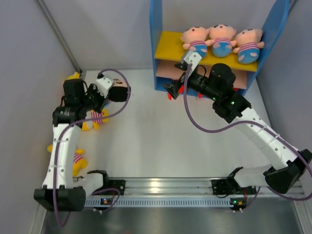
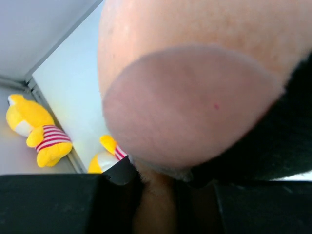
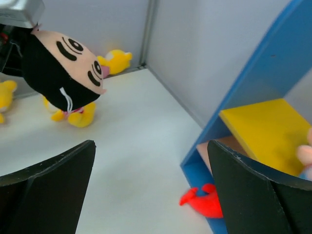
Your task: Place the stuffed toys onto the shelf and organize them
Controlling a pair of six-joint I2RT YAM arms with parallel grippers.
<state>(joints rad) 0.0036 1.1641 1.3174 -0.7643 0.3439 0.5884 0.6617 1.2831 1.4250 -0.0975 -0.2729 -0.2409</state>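
Note:
My left gripper (image 1: 111, 91) is shut on a black-haired boy doll (image 1: 119, 93) and holds it above the table's left half. In the left wrist view the doll's peach face (image 2: 195, 87) fills the frame above the gripper (image 2: 161, 183). In the right wrist view the doll (image 3: 63, 68) hangs at upper left. My right gripper (image 1: 174, 90) is open and empty at the shelf's (image 1: 157, 44) left front corner, with wide-apart fingers (image 3: 48, 190). Three boy dolls (image 1: 222, 39) sit on the yellow upper board (image 1: 170, 46). A red crab (image 3: 204, 201) lies at the blue base, also seen from above (image 1: 170, 95).
Yellow figures in red-striped shirts lie along the left wall: one in the back corner (image 1: 73, 76), one under the left arm (image 1: 95, 119), one nearer the front (image 1: 75, 161). Two show in the left wrist view (image 2: 39, 131) (image 2: 108, 155). Grey walls enclose the table.

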